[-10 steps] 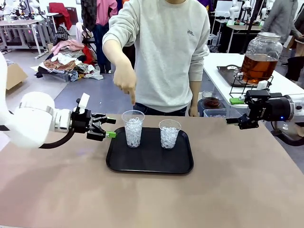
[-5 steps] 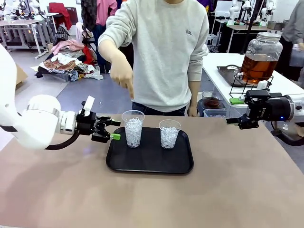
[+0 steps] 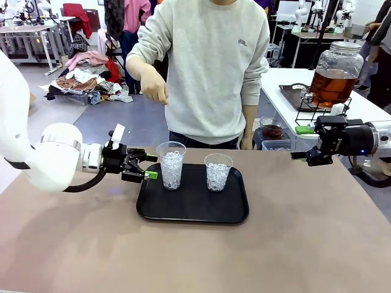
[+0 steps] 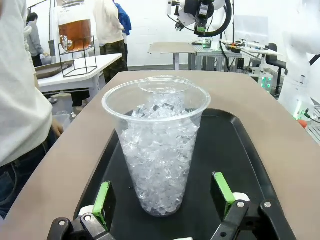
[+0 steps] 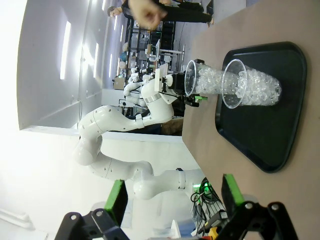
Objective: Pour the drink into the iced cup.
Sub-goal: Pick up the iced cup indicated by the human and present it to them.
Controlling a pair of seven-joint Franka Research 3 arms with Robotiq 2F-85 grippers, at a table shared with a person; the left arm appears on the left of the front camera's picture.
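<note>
Two green pads (image 4: 103, 202) of my left gripper (image 3: 149, 166) stand spread, just short of the left iced cup (image 3: 171, 166). Step in hand, I judge: the grasp. I advance level until the pads straddle the cup, then close gently; thin plastic may buckle. The cup stands upright on the tray (image 3: 189, 215), long axis vertical, mouth up. My right gripper (image 3: 299, 143) hangs spread, empty. The drink (image 3: 332, 86) sits in the far jar (image 3: 342, 56), off to the right.

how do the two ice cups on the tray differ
The left cup stands taller than the right cup. The left cup sits just ahead of the open left gripper; the right cup has no gripper by it. Both are clear, upright, packed with ice, on the black tray.
</note>
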